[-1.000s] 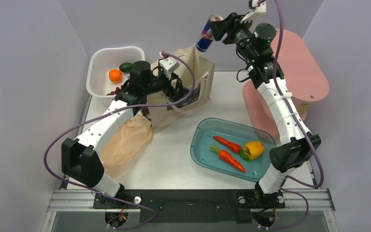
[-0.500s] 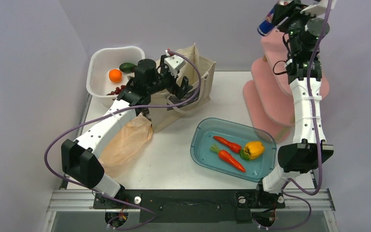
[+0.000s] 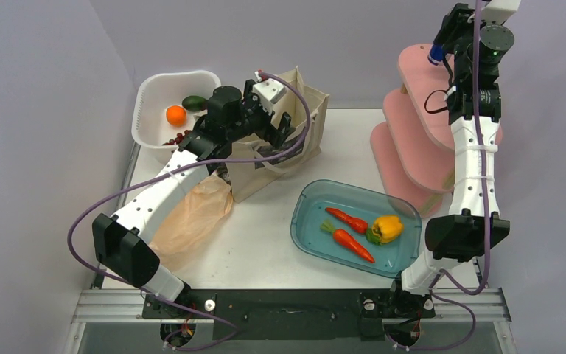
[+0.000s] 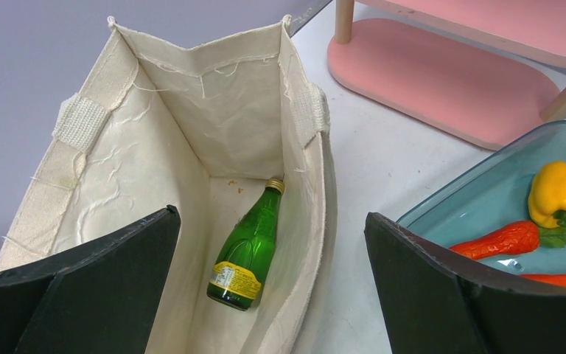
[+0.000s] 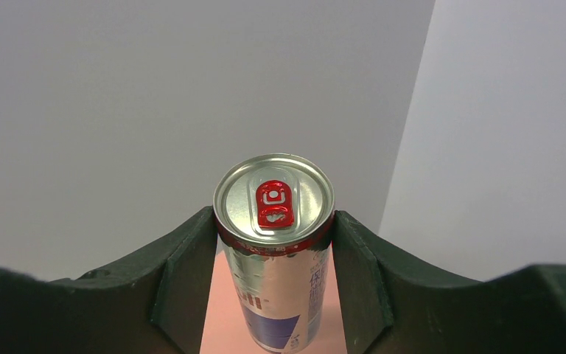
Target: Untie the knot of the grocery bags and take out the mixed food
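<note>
Swung rightward since a second ago, the right tool [image 5: 274, 240] clamps the can [image 5: 274, 193] over the top tier of the pink shelf [image 3: 417, 68].
Left tool [image 4: 269, 218] hangs spread wide above the canvas tote [image 4: 155, 158]; beneath it the green bottle [image 4: 245, 251] lies on the tote's floor.

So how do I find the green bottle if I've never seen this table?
Find the cream canvas tote standing open at the back of the table. The green bottle lies on its side at its bottom. It is the only thing in there, dark green with a gold cap and a yellow label.
</note>
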Tool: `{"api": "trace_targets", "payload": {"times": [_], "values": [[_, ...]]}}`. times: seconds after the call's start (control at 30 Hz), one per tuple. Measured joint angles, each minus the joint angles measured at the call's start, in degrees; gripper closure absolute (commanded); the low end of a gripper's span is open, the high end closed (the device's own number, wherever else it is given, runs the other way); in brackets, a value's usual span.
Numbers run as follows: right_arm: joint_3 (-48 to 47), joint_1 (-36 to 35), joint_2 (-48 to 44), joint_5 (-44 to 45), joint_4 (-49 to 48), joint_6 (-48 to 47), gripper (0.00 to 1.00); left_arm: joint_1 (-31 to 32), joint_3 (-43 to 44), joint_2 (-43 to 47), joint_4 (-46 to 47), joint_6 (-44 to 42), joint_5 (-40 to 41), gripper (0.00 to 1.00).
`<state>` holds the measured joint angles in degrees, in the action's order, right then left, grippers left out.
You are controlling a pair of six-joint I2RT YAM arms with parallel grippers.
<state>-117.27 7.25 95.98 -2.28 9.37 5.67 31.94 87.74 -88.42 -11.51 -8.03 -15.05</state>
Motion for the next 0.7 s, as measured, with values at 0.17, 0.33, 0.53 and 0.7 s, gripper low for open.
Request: {"api": "trace_targets", "payload": {"times": [0.17,0.33,0.53,0.7], "values": [[-2.5,0.0,2.3,0.6,0.5,-3.3,1.0,0.0,0.0,0.0,-1.2,-0.7,0.0,0.03],[-4.5,0.2,5.4,0.5,0.7,-4.0,1.0,0.0,0.0,0.0,-2.0,-1.8,0.0,0.03],[-7.2,0.2,9.8,0.6,1.8,-3.4,1.0,0.0,-0.3,0.0,-1.9,-2.8,-0.3,0.03],[-8.3,0.2,10.5,0.7,2.3,-2.0,0.58,0.2,-0.8,0.2,-1.8,-3.1,-0.3,0.03]]}}
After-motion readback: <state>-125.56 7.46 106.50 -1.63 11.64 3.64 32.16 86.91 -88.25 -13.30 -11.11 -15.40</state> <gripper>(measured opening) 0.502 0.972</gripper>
